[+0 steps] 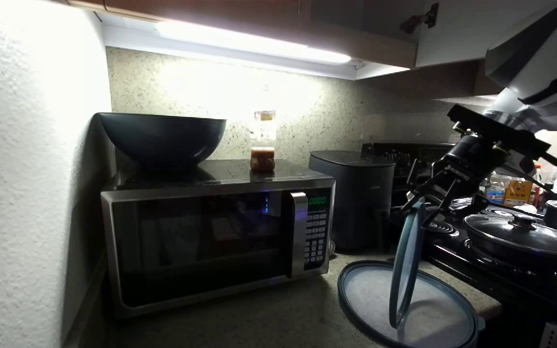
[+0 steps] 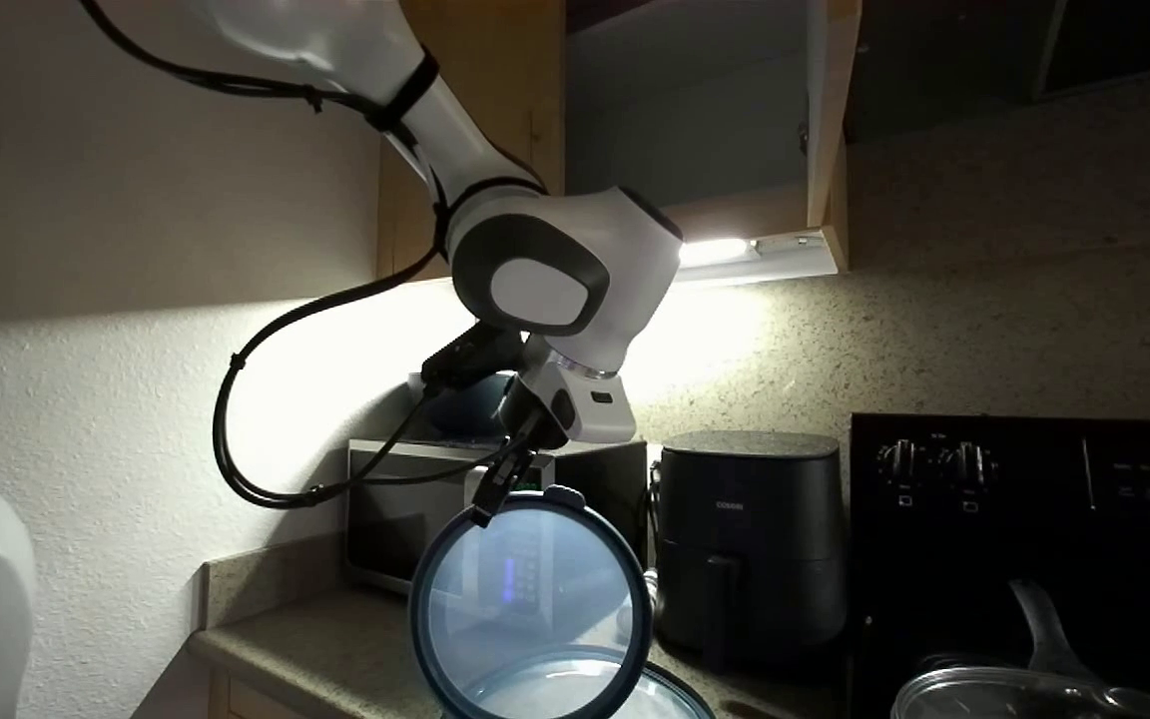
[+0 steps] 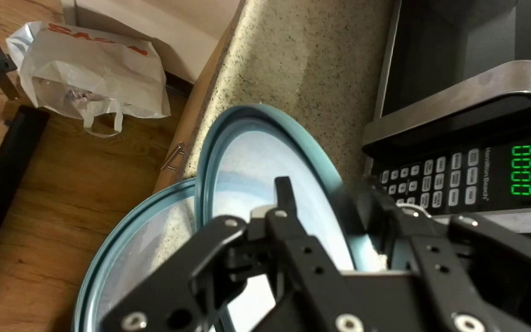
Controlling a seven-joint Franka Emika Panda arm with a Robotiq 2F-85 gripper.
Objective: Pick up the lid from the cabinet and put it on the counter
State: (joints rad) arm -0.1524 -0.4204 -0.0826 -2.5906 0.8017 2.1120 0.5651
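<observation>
In an exterior view, left of the gripper point(image 1: 416, 213) stands the microwave point(image 1: 211, 246), with counter point(image 1: 259, 319) before it. Just beneath the gripper hangs the lid point(image 1: 407, 266), rim between fingers that are partly open and opening; lower and farther right lies a second lid point(image 1: 438, 309). I'd ease the lid down, tip it flat, and release only once it's supported. It's round, so no long axis; its face stands near upright, edge down, top leaning right.
</observation>
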